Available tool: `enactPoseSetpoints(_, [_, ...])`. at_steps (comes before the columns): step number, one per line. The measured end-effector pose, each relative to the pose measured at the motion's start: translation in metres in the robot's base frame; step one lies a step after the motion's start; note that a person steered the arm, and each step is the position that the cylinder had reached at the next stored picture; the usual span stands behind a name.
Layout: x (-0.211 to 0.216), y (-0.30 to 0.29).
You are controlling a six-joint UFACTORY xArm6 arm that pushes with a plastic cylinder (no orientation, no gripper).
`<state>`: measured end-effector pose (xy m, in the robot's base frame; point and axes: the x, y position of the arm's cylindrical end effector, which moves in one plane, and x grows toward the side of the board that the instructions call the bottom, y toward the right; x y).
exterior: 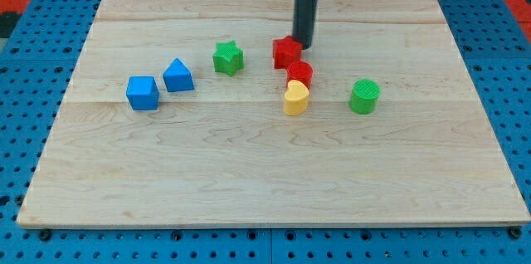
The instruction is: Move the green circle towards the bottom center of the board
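The green circle (364,96) sits on the wooden board (274,181), right of centre. My tip (303,46) is at the end of the dark rod, up and left of the green circle, right beside the upper right of a red star-like block (286,52). The tip is well apart from the green circle.
A red round block (299,73) and a yellow heart-like block (296,97) sit just below the red star. A green star (228,57) lies further left. A blue triangle (177,75) and a blue cube (143,93) lie at the left.
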<state>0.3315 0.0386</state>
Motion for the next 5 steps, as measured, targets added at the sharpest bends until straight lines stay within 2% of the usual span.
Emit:
enactPoseSetpoints(1, [0.000, -0.031])
enactPoseSetpoints(2, [0.000, 0.012])
enactPoseSetpoints(3, [0.017, 0.076])
enactPoseSetpoints(4, [0.055, 0.096])
enactPoseSetpoints(5, [0.062, 0.115])
